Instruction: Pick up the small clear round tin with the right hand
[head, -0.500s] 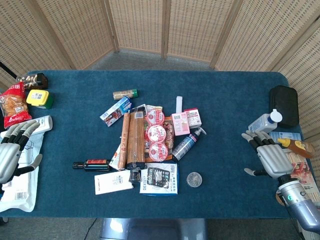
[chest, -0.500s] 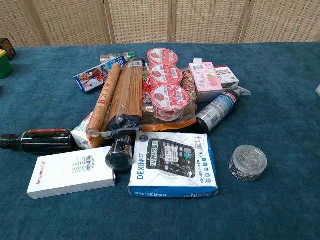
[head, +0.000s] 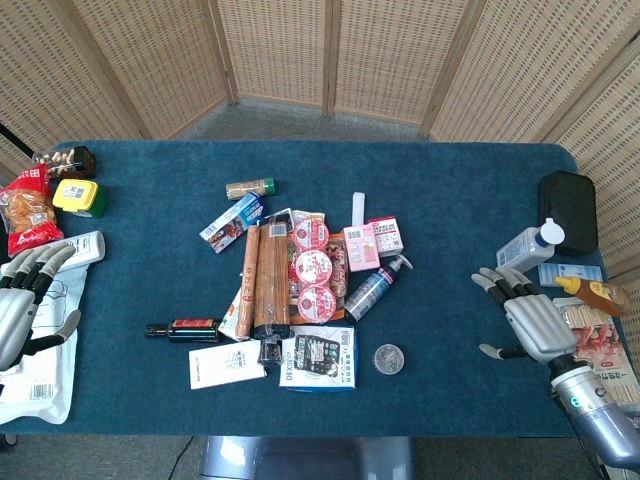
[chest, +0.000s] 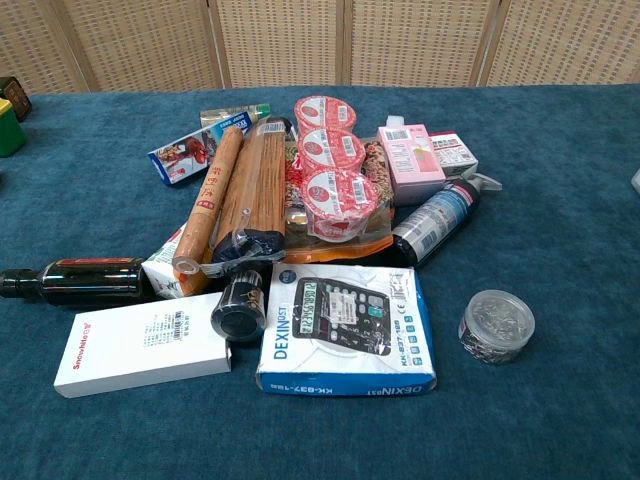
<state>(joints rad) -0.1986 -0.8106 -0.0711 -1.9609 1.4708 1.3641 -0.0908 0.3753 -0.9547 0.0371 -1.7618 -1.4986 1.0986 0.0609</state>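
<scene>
One small clear round tin (head: 388, 359) sits alone on our worktop (head: 450, 200), just right of the calculator box (head: 320, 360). Our right hand (head: 528, 322) hovers well to its right, fingers spread, holding nothing. We judge the tin light, rigid and slippery; we would pinch across its rim.

My right hand (head: 532, 322) has slid a little leftward over the worktop (head: 450, 210), toward the middle of the table and away from the mustard bottle (head: 594, 293) at its edge; my fingers (head: 497, 283) are spread with nothing in them. My left hand (head: 18, 305) has stayed in place at the left border of the head view.
</scene>
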